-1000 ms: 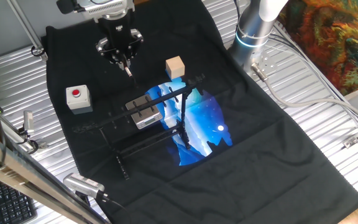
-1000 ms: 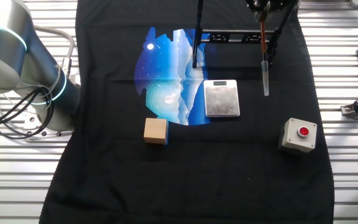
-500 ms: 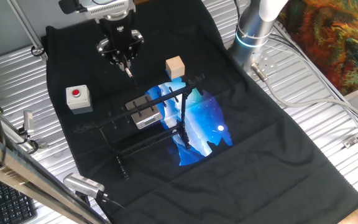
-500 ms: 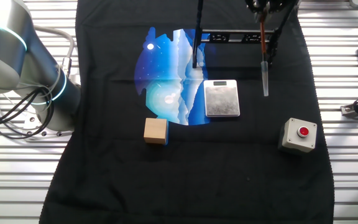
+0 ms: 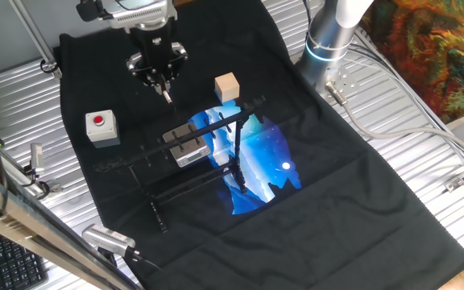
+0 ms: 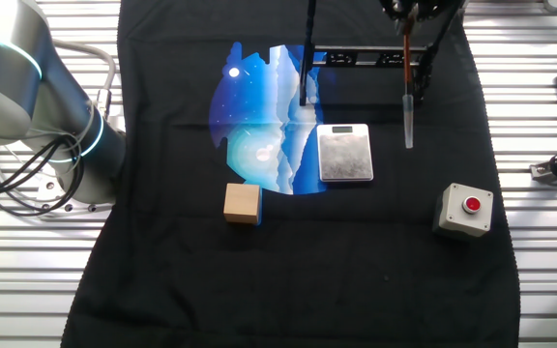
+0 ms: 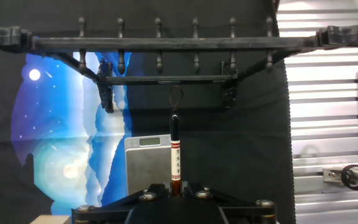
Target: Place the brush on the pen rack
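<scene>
Step in hand: carrying the brush (image 6: 409, 97) to the rack (image 7: 166, 43); placing not yet done. The brush is gripped partway along its length by the gripper (image 5: 163, 79), jaws narrow and closed on the shaft, as seen in the hand view. The rest of the shaft sticks out on both sides of the fingers, pale tip away from the rack, clear of the black cloth (image 6: 288, 280).

The rack is taken to be the black frame w/ 2 crossbars and a row of pegs, since a small loop is seen at the brush's far end in the hand view, which suits hanging. The grey block (image 6: 344, 153) w/ a small display window looks more like a scale. It lies just beside the frame. In the other fixed view the brush is seen beside the block, on the side of the red-button box (image 6: 465, 210). The wooden cube (image 6: 242, 203) is well apart.

Next move, as judged: the brush is to be brought toward the frame, the loop lined up w/ 1 peg, approx. the middle ones, then lowered over it before the jaws are opened. Fine alignment is called for, as loop and pegs are both small. Exact height vs. the pegs can't be told.
</scene>
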`<state>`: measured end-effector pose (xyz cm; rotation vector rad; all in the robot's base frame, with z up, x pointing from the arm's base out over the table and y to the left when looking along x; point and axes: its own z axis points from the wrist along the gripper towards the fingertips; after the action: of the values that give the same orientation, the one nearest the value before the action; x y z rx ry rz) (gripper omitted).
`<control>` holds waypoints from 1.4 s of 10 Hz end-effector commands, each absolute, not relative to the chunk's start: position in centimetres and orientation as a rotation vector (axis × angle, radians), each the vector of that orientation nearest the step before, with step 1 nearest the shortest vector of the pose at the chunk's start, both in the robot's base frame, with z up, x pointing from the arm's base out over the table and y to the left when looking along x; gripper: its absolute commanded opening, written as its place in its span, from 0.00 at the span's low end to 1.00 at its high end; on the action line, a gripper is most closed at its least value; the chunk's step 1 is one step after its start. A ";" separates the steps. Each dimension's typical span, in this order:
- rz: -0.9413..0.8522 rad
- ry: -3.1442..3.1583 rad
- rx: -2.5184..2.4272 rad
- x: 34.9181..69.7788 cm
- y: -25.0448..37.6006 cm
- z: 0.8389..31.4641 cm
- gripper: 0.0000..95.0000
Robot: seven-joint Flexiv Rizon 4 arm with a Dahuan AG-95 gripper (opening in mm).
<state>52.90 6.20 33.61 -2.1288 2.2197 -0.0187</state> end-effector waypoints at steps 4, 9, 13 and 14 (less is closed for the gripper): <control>-0.018 2.231 -2.118 52.7 6.5 33.6 0.00; -0.027 2.256 -2.087 52.6 6.9 33.4 0.00; -0.039 2.265 -2.071 52.5 7.1 32.6 0.00; -0.035 2.265 -2.067 52.5 7.1 32.6 0.00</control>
<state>52.42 7.16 32.57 -2.0603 2.2681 -0.0343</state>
